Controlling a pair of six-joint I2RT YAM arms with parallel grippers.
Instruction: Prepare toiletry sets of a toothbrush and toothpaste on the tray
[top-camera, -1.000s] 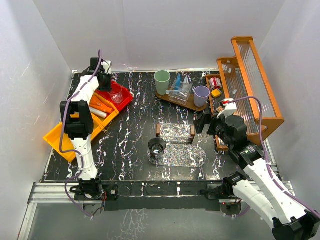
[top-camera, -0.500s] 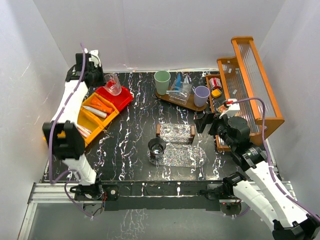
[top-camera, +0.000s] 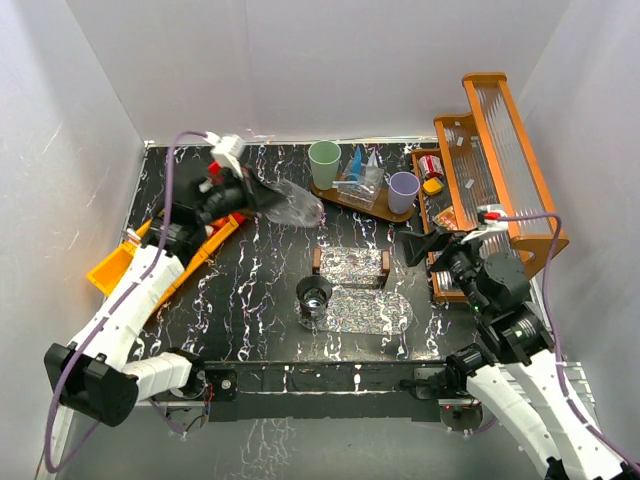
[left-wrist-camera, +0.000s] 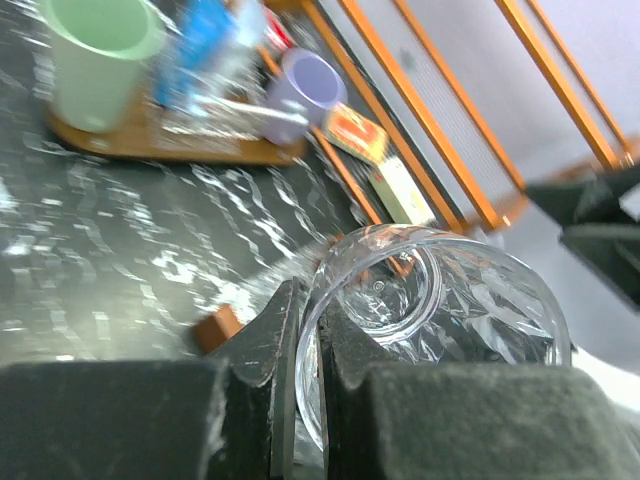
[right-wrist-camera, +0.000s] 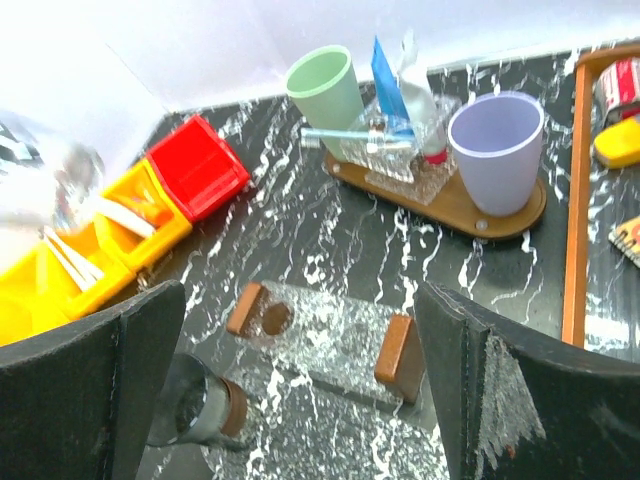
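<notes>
Risks:
- The left pincer (left-wrist-camera: 308, 330) pinches one wall of the clear glass cup (left-wrist-camera: 440, 310) at the rim, one finger inside and one outside. The cup is in the air over the table (top-camera: 260, 270), tipped well off upright. Smooth glass held by a thin edge could slip or swing loose if the arm moves sharply.
- The wooden tray (top-camera: 350, 203) at the back is crowded, so setting the glass down carelessly could knock the green cup (top-camera: 324, 160).
- The right pincer (top-camera: 425, 247) is spread wide and holds nothing. It hangs near the tray's right end, where the arms could meet.

Containers:
- Green cup and lilac cup (top-camera: 403, 188): both appear empty.
- Clear square-edged holder on the tray between them (right-wrist-camera: 400, 150): holds a blue tube (right-wrist-camera: 388, 75), with a toothbrush (right-wrist-camera: 340, 137) laid across it.
- Red bin (right-wrist-camera: 200, 165): nothing visible inside.
- Yellow bins (right-wrist-camera: 110, 235): pale toothbrushes and an orange tube.
</notes>
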